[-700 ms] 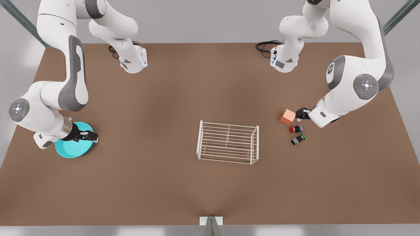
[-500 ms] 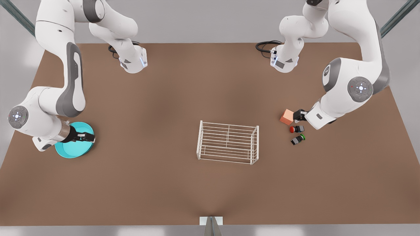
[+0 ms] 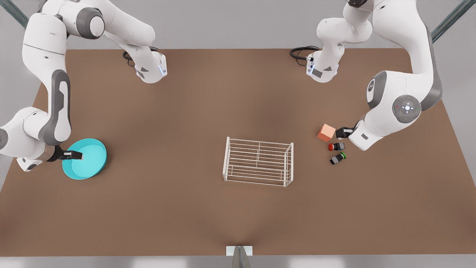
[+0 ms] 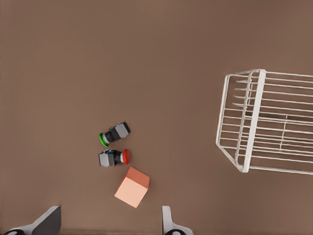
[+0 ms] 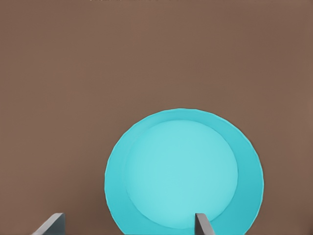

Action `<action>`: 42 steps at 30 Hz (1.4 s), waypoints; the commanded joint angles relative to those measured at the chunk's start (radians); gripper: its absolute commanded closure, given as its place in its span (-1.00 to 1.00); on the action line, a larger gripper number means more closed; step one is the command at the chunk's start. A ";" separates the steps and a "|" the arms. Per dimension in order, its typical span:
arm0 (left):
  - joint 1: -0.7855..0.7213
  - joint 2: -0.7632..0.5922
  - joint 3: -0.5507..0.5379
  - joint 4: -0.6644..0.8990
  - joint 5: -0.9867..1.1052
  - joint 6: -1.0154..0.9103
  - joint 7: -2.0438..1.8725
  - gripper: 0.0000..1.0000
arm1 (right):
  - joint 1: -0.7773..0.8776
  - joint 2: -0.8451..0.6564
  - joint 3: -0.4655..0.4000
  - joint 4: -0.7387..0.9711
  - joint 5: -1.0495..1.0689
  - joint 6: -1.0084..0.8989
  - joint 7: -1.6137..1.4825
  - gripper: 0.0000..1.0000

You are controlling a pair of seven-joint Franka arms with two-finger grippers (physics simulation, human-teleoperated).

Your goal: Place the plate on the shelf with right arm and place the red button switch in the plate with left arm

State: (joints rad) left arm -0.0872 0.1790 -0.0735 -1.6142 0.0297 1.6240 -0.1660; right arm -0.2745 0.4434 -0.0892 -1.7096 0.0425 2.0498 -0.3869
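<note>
The right gripper [image 3: 76, 156] sits over the near edge of the plate [image 3: 87, 163], fingers apart and holding nothing, likely lining up to grab the rim. The plate is round, teal and shallow, flat on the table [image 3: 178, 123], far from the shelf [image 3: 258, 161]. The left gripper [image 3: 339, 132], fingers spread and empty, hangs beside the orange cube [image 3: 326, 133], near the red button switch [image 3: 335, 146].

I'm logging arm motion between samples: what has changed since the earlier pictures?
The right gripper drew back across the plate toward the front view's left. The left gripper, open, backed slightly off the orange cube. Plate, shelf and both switches stayed put.
</note>
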 commanded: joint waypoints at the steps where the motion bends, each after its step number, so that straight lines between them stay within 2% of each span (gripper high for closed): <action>1: 0.001 -0.001 0.000 -0.006 0.003 -0.012 -0.282 -1.00 | -0.021 0.017 0.000 -0.009 -0.046 0.244 -0.458 -0.97; 3: 0.001 -0.001 0.000 -0.006 0.001 -0.012 -0.331 -1.00 | -0.060 0.031 0.016 -0.007 -0.038 0.245 -0.458 -0.95; 9: 0.012 -0.001 0.000 -0.021 -0.050 -0.007 -0.468 -1.00 | -0.273 0.112 0.186 0.011 -0.009 0.240 -0.451 -0.93; 15: 0.009 0.000 -0.002 -0.055 -0.036 0.030 -0.590 -1.00 | -0.308 0.192 0.186 0.080 0.027 0.214 -0.458 -0.93; 31: 0.004 -0.018 -0.003 -0.070 -0.010 0.008 -0.618 -1.00 | -0.397 0.304 0.186 0.103 0.054 0.182 -0.475 -0.92; 33: 0.004 -0.021 -0.005 -0.062 -0.008 0.010 -0.584 -1.00 | -0.397 0.313 0.186 0.125 0.073 0.181 -0.403 -0.95; 35: 0.007 -0.042 0.000 -0.058 -0.011 -0.029 -0.135 -1.00 | -0.397 0.317 0.186 0.125 0.073 0.181 -0.383 -0.94; 38: 0.009 -0.041 -0.003 -0.036 -0.017 -0.062 0.057 -1.00 | -0.397 0.327 0.186 0.123 0.073 0.181 -0.377 -0.70; 40: 0.009 -0.030 -0.003 -0.036 -0.025 -0.087 0.088 -1.00 | -0.397 0.333 0.186 0.125 0.074 0.181 -0.352 -0.68; 42: 0.009 -0.026 -0.002 -0.038 -0.027 -0.088 0.077 -1.00 | -0.397 0.333 0.186 0.125 0.074 0.181 -0.354 -0.54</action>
State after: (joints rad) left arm -0.0793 0.1524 -0.0756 -1.6520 0.0074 1.5695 -0.4458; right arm -0.6719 0.7768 0.0966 -1.5852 0.1136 2.2316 -0.7645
